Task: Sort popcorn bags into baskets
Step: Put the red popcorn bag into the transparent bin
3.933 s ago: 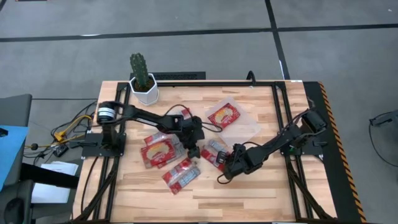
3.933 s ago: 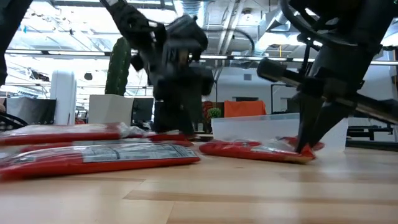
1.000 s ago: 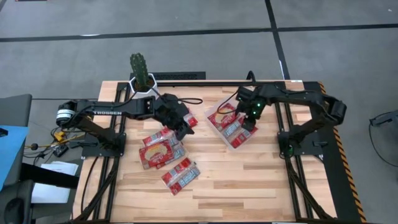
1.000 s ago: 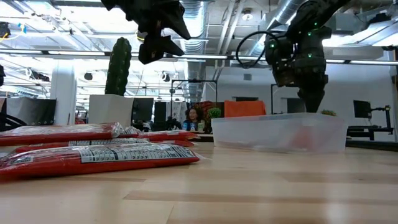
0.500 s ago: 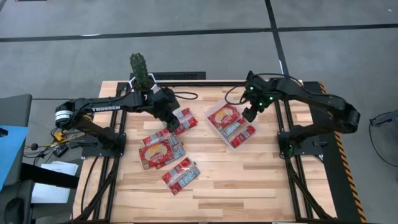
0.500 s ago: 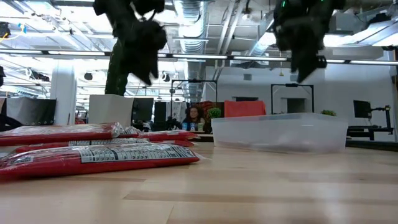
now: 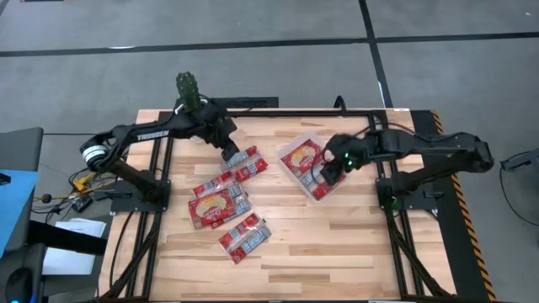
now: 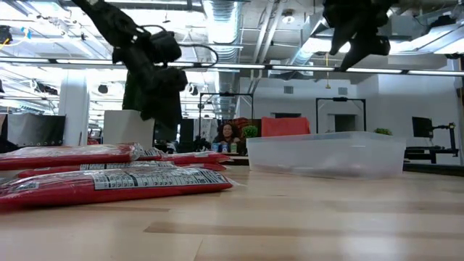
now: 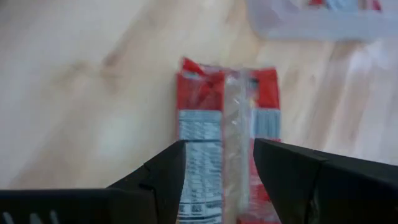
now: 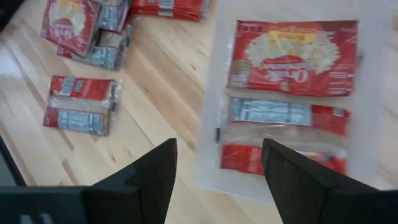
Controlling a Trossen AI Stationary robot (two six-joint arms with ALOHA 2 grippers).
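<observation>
my pincer [image 9: 217, 171]: fingers spread apart, gripping nothing, poised above the packet
popcorn bag [image 9: 225, 140]: red foil, back side up with a clear seam and white label, flat on the wooden table [image 9: 81, 81]
clear tray [image 9: 323, 22]: beyond the bag, apart from it, red packets inside
</observation>
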